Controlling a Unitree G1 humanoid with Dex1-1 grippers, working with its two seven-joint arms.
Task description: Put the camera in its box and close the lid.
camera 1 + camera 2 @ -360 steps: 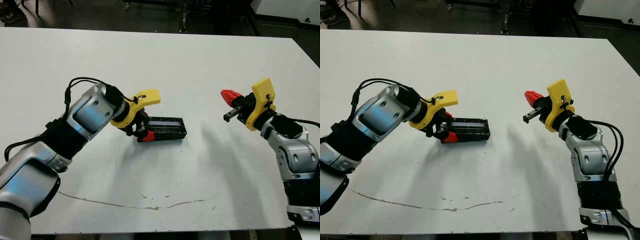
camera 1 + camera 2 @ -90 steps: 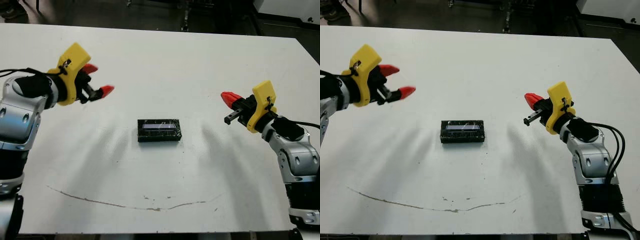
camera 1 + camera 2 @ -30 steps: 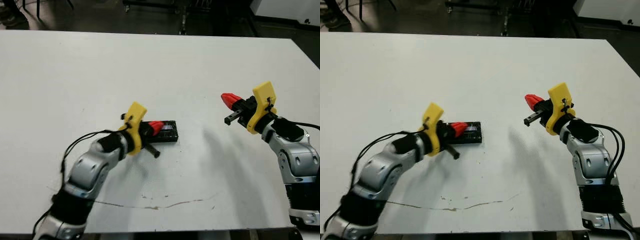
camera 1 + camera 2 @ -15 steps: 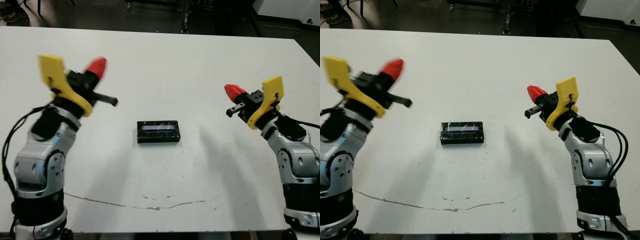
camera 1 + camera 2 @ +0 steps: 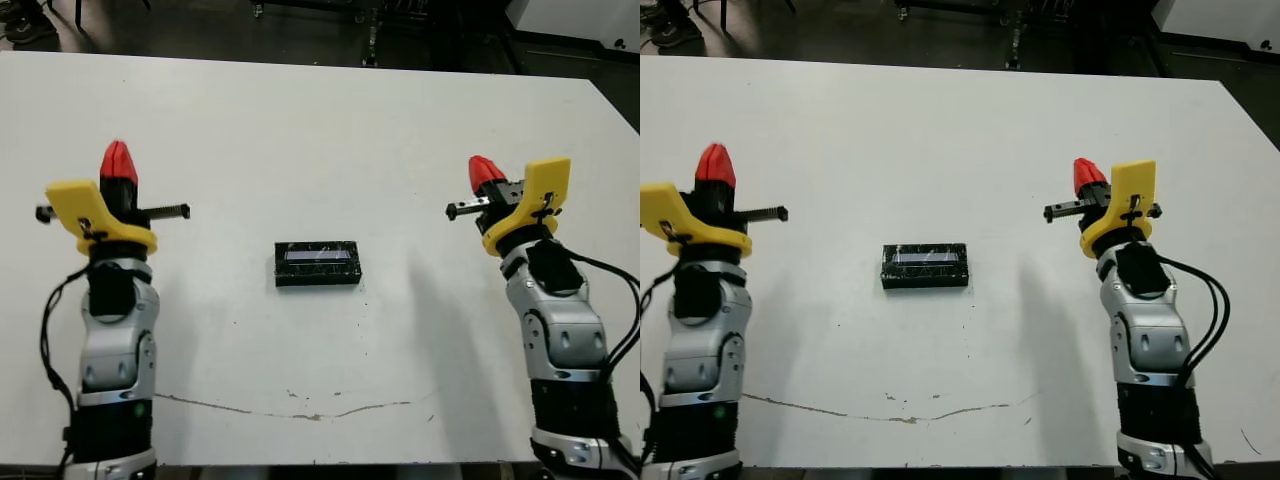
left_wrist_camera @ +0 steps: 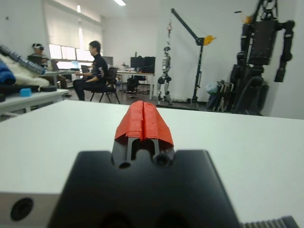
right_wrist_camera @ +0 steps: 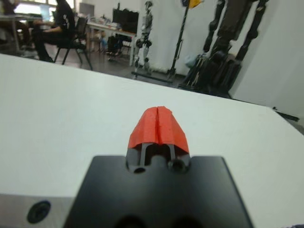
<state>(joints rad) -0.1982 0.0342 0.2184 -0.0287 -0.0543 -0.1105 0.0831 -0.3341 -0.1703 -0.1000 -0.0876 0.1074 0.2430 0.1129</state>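
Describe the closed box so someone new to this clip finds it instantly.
On the white table, look midway between the two raised arms, left gripper and right gripper both shut and clear of it. The lidded box is the only loose item there: a small black rectangle with a pale reflective streak on top.

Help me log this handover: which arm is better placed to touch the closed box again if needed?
Neither clearly. The box lies about midway between the left pincer and right pincer; both are raised, shut, empty and well clear. Slight edge right, hedged.
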